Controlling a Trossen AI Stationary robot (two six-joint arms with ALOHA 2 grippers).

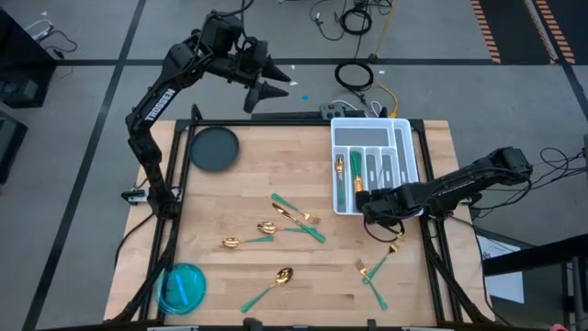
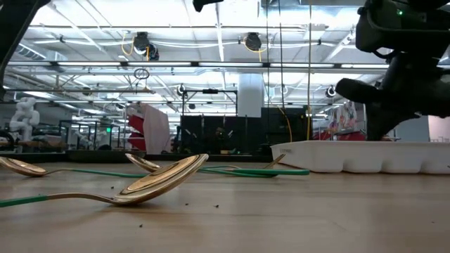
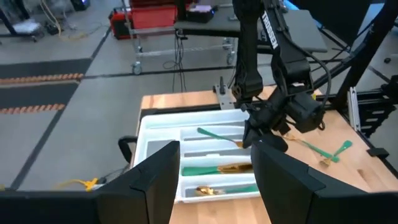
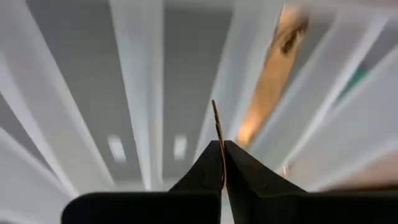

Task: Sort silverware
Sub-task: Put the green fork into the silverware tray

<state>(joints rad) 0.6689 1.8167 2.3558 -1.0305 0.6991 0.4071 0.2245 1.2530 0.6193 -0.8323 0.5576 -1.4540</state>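
Note:
Several pieces of silverware with gold heads and green handles lie loose on the wooden table: a cluster (image 1: 294, 217), a spoon (image 1: 246, 241), a spoon (image 1: 272, 283) and a fork (image 1: 372, 271). More pieces lie in the white divided tray (image 1: 404, 129). My right gripper (image 1: 367, 204) is at the tray's near left corner, shut on a thin gold piece (image 4: 216, 121). My left gripper (image 1: 265, 89) hangs open, high beyond the table's far edge, holding nothing. My right gripper pinches a thin gold part of one piece of silverware (image 4: 216, 124) between its two fingertips; a narrow gold sliver sticks out past them. The fingers slant down over the tray's near left corner. In the left wrist view a green handle (image 3: 214, 134) slants away from the gripper over the tray.
A dark round plate (image 1: 215, 147) sits at the table's far left and a blue bowl (image 1: 182, 287) at its near left corner. Another piece of silverware (image 1: 397, 244) lies just near of my right arm. In the low view a spoon (image 2: 158, 183) lies close by.

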